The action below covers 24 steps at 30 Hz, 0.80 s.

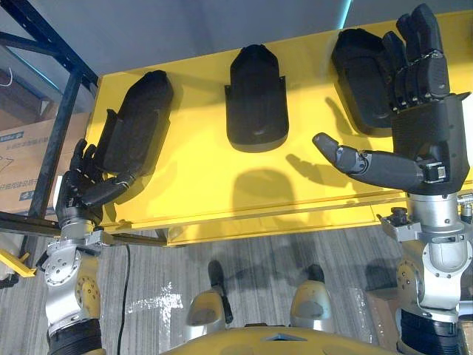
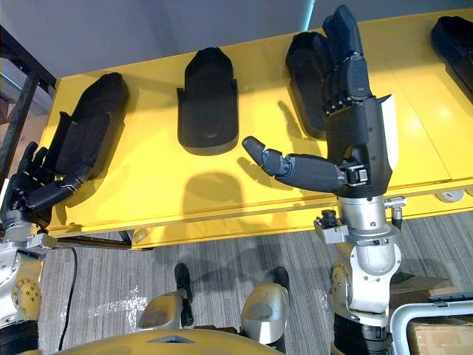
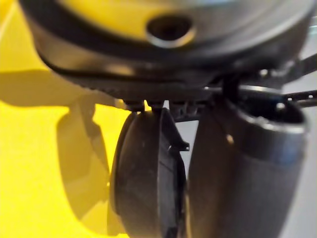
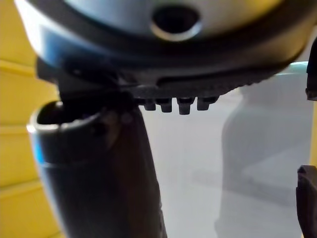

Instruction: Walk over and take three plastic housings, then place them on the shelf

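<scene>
Three black plastic housings (image 1: 256, 96) lie on the flat yellow shelf (image 1: 199, 177), my right hand (image 1: 432, 140) is wide open, and my left hand (image 1: 77, 188) is open beside the left housing (image 1: 140, 118), maybe to straighten it.

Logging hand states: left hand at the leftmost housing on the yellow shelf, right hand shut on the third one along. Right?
Not quite. The right hand is open and holds nothing: its fingers are straight and its thumb is out, beside the third housing, as the right eye view shows. The left hand is at the leftmost housing on the yellow shelf.
</scene>
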Motion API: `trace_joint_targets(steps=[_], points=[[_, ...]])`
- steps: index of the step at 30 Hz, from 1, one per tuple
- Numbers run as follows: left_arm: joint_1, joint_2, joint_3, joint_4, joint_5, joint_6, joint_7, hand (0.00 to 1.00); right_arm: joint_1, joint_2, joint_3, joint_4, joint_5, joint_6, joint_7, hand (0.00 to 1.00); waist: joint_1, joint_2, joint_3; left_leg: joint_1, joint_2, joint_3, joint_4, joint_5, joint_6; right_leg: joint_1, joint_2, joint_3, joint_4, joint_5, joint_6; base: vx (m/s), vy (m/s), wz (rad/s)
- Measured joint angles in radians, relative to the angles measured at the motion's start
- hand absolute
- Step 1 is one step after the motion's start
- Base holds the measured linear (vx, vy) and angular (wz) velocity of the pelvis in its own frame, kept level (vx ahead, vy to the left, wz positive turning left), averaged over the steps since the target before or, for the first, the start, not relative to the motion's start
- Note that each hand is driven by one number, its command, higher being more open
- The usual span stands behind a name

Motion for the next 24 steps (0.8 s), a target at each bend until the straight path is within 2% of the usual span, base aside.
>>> trace_joint_targets(steps=[6,13,24], points=[[0.027,0.0,-0.003,0.058,-0.149,-0.046,-0.065,1.0,0.001,0.0,-0.001,0.001,0.011,-0.003,0.025,1.0,-0.002,0.003,-0.002,0.015,-0.001,0.017,0.0,-0.006,0.002,0.0,0.0,0.018,-0.006,0.001,0.001,-0.01,0.0,-0.08],[0.038,0.0,-0.007,0.1,-0.183,-0.082,-0.121,1.0,0.002,-0.001,-0.017,0.017,0.012,-0.01,0.042,1.0,-0.004,0.012,-0.008,0.016,-0.001,0.022,0.0,-0.008,0.002,0.004,0.0,0.02,-0.015,0.008,0.004,0.0,0.0,-0.01],[0.045,0.0,-0.02,0.119,-0.221,-0.061,-0.155,1.0,0.002,-0.003,-0.017,0.019,0.013,-0.011,0.045,1.0,-0.005,0.024,-0.016,0.028,-0.001,0.023,-0.001,-0.009,0.002,0.018,0.0,0.021,-0.029,0.012,0.005,-0.01,-0.001,0.0]])
